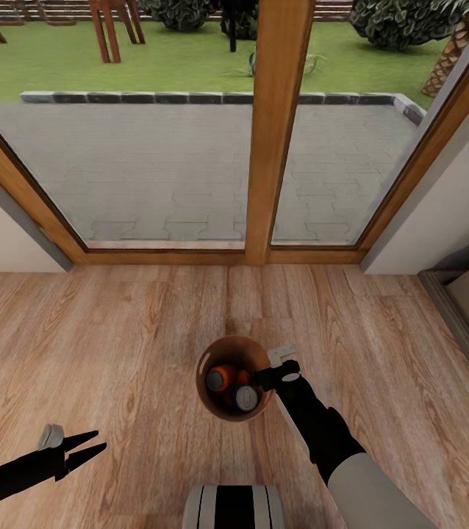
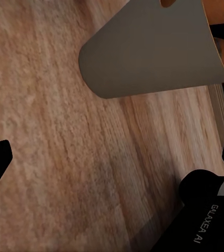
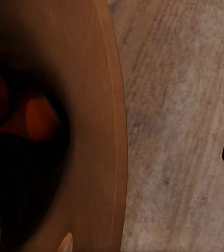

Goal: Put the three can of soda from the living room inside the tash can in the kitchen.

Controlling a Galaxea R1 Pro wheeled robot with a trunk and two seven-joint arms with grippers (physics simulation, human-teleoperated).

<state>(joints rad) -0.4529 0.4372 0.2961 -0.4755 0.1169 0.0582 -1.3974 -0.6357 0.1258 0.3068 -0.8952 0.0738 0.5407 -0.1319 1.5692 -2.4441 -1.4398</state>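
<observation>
The tash can (image 1: 206, 393) stands upright on the wood floor (image 1: 117, 345), a little way in front of the big wood-framed window (image 1: 278, 132) that looks onto a paved patio. Inside the bin, three cans of soda show in the head view: one (image 1: 220, 378) with its grey end up on the side nearer the left arm, and the other two just beside it, toward the right arm. In the right wrist view the copper inner wall (image 3: 85, 105) of the bin is close up, with an orange can (image 3: 36, 118) deep in its shadow.

The right gripper (image 1: 278, 376) sits at the rim of the tash can on the right arm's side, touching or nearly touching it; how far its fingers are parted cannot be told.

The left gripper (image 1: 86, 447) hangs low over the floor, well apart from the bin on the left arm's side, its two fingers spread and holding nothing. In the left wrist view the bin's pale grey outer wall (image 2: 149, 52) lies ahead of that gripper.
</observation>
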